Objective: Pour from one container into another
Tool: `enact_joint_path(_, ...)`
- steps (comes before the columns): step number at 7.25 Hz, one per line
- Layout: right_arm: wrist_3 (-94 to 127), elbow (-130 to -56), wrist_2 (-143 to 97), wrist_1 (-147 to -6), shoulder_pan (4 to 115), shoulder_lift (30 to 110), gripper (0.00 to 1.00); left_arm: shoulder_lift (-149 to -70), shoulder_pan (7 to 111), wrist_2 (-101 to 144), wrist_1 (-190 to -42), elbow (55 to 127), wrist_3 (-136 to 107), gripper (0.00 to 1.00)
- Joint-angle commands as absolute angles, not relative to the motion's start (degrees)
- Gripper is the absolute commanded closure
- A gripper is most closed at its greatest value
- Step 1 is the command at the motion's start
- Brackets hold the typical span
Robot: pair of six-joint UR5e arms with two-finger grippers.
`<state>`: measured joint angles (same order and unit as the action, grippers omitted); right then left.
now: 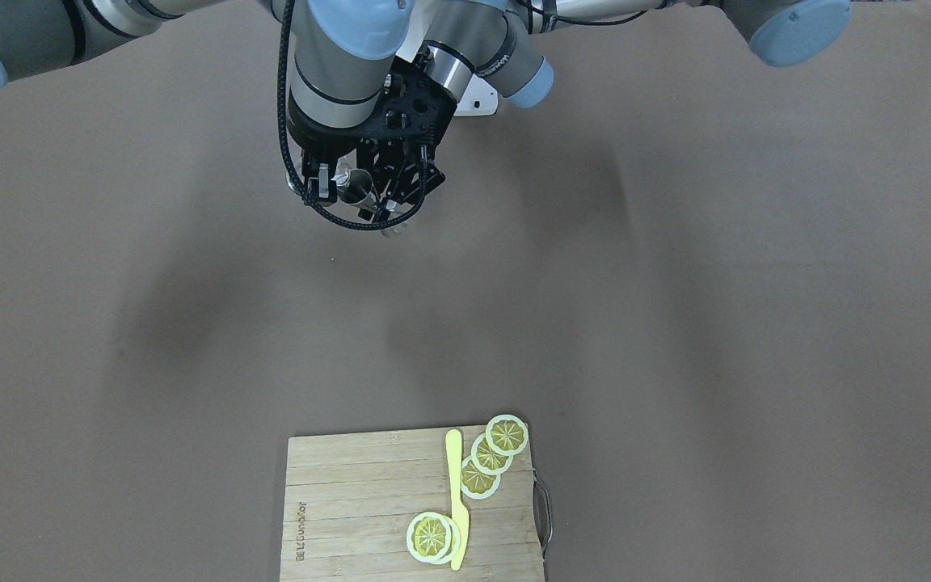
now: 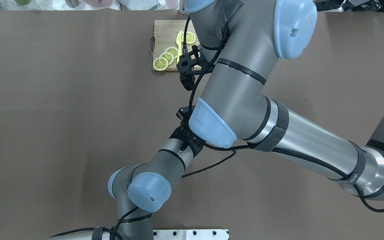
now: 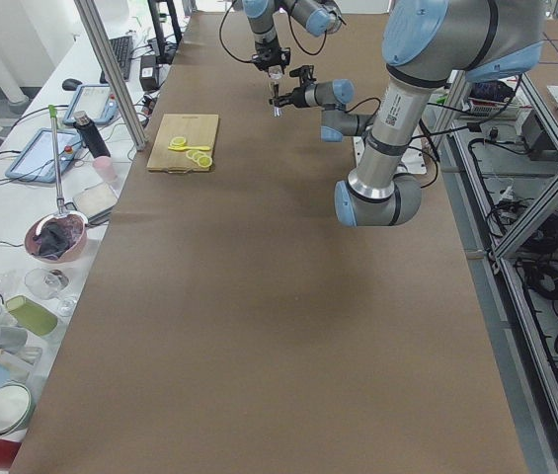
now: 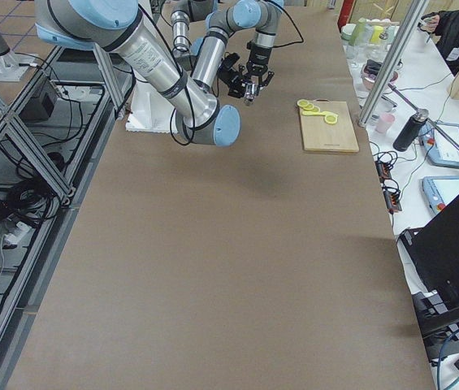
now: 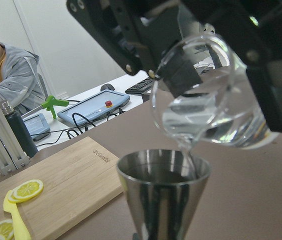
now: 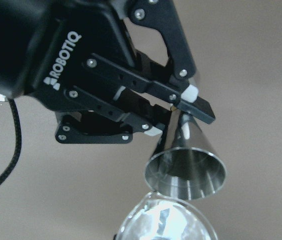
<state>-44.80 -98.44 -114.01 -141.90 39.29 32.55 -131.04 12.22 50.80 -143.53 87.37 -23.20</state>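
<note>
Mid-pour, I'd say. The right gripper (image 5: 225, 75) is clamped on a tilted glass (image 5: 200, 115), and water (image 5: 188, 152) trickles into the metal cup (image 6: 185, 172). The left gripper (image 6: 175, 120) pinches the cup's narrow end, up off the table (image 1: 676, 323). Next probably needs a slow extra tilt, lip over the cup.

The table (image 1: 756, 283) is lit brightly and evenly from above, with soft, diffuse shadows cast across the middle of the front-facing frame. In the left wrist view, reflections are seen on the glass (image 5: 205, 100) and steel cone (image 5: 163, 200), and the dark upper frame is blurred.
</note>
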Motion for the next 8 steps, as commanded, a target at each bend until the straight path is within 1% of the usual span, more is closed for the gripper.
enact_joint_path(1, -45.09, -98.96, -114.26, -141.42, 39.37, 32.78, 1.0, -131.04, 12.22, 50.8, -143.53, 87.36, -23.2, 1.0)
enact_joint_path(7, -44.65, -102.83, -118.91, -137.39, 43.41, 34.89, 1.0, -131.04, 12.22, 50.8, -143.53, 87.36, -23.2, 1.0)
enact_joint_path(8, -44.65, -105.09, -120.4, -135.98, 44.64, 37.15, 1.0, -131.04, 12.22, 50.8, -143.53, 87.36, -23.2, 1.0)
